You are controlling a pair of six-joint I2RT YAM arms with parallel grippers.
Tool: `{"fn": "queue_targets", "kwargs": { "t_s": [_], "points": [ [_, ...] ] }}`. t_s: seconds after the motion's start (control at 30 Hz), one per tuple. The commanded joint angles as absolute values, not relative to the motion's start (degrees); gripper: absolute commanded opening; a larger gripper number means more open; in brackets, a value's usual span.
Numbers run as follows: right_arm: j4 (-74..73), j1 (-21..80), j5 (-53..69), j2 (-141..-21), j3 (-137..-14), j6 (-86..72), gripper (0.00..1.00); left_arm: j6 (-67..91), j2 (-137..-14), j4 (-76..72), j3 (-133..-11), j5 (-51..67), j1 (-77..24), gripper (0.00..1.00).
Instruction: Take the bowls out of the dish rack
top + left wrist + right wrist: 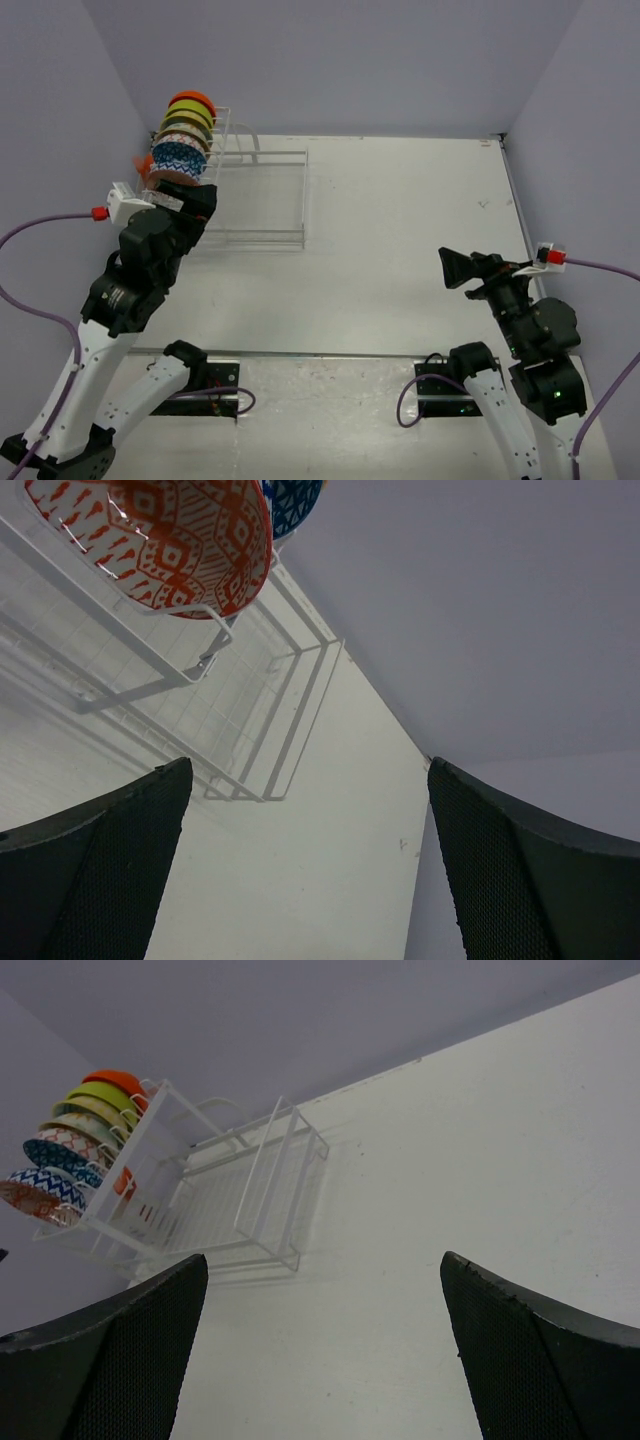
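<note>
The dish rack [262,195] is a clear whitish wire frame at the far left of the table. Several bowls stand on edge in a row at its left end, from an orange one [192,100] at the back to a blue zigzag one [178,155] and an orange-patterned one [168,176] at the front. My left gripper [198,203] is open and empty, just in front of the orange-patterned bowl [170,540], high by the rack [250,730]. My right gripper [453,268] is open and empty, far right of the rack [235,1195], pointing at the bowls [60,1150].
The white table [400,230] runs right to a grey wall, with another wall behind the rack. A gap separates the table from the near strip that bears the arm bases. Purple cables hang off both wrists.
</note>
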State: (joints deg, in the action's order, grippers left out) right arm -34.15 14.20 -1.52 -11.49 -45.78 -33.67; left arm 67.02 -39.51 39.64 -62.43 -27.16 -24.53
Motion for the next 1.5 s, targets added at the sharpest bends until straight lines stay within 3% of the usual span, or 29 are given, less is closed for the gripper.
{"fn": "queue_targets", "kwargs": {
  "t_s": [0.0,0.2,0.47,0.73,0.97,1.13,1.33,1.47],
  "points": [
    [-31.03,14.06,-0.26,-11.42,-47.46,-34.81,0.99,70.05,-43.59,34.63,-64.24,-32.07,-24.61,1.00],
    [-31.11,14.06,-0.79,-11.34,-48.78,-34.28,0.99,70.40,-48.07,35.95,-68.99,-38.14,-23.47,1.00],
    [-30.41,13.98,-0.44,-11.69,-49.04,-33.58,0.99,66.98,-53.52,34.55,-69.79,-25.84,-10.04,0.94],
    [-30.50,14.06,-0.62,-11.78,-48.78,-32.87,0.99,62.50,-55.19,27.87,-68.20,-26.28,-8.70,0.89],
    [-30.15,13.97,-0.26,-11.95,-48.87,-32.61,0.99,62.32,-56.77,24.44,-65.57,-22.69,-4.66,0.67],
    [-30.06,14.06,-0.35,-12.13,-48.87,-32.34,0.99,61.79,-58.18,21.89,-63.90,-19.78,-2.12,0.62],
    [-29.79,14.06,-0.44,-12.04,-48.43,-32.17,0.99,63.28,-56.35,19.78,-60.30,-20.21,-0.35,0.35],
    [-29.45,14.06,-0.53,-11.87,-47.99,-32.26,0.99,63.28,-55.81,18.28,-59.24,-20.74,0.00,0.31]
  ]
}}
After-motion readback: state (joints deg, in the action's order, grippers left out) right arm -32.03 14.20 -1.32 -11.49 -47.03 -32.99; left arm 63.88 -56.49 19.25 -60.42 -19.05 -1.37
